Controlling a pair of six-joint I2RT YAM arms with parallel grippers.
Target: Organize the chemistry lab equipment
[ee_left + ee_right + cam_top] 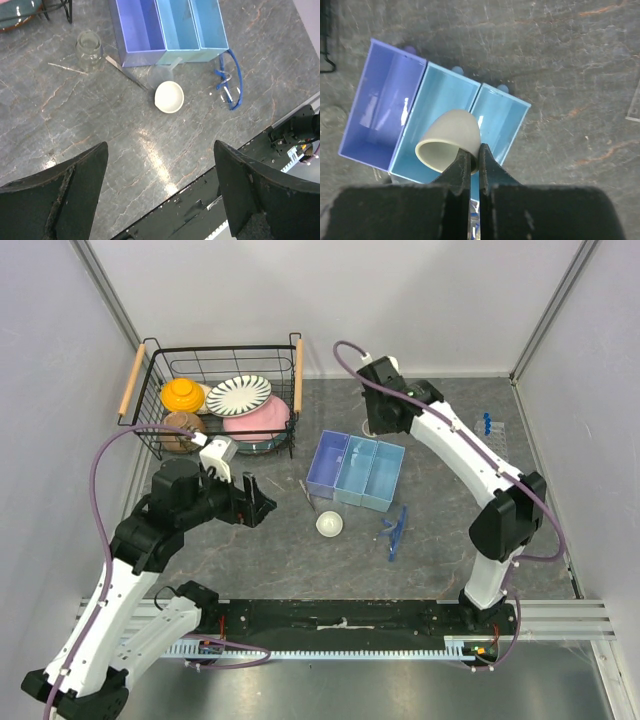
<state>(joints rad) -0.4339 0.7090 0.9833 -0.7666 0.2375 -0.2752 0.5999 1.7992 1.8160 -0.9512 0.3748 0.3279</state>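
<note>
You have the grey stone bench (430, 550) carrying everything, with the black wire basket (220, 349) of crockery at its far left corner.

The three-compartment blue tray (357, 472) sits near the middle of the bench, one purple section on its left and two pale blue ones on its right. The clear tube rack (497, 435) lies at the far right, well apart from the tray, with the blue-capped tubes (487, 422) at its far end.

Your right gripper (471, 160) has its jaws narrow, pinched on the rim of the white dome-shaped dish (452, 135). The dish is off the bench and tipped on its side, mouth towards the left. In the right wrist view it shows against the tray's middle compartment, with its rounded back reaching the wall of the right one.

Your left gripper (160, 144) hangs above the bench with its jaws wide and nothing between them. The small white cup (169, 96) stands upright on the bench beyond those jaws, apart from them, just near of the tray.

The blue-framed safety glasses (397, 532) lie to the right of the cup, near the tray's near right corner. The thin metal spatula (126, 73) lies to the cup's far left, one end close to the tray's purple section. A small glass jar (89, 47) stands just left of the spatula.
</note>
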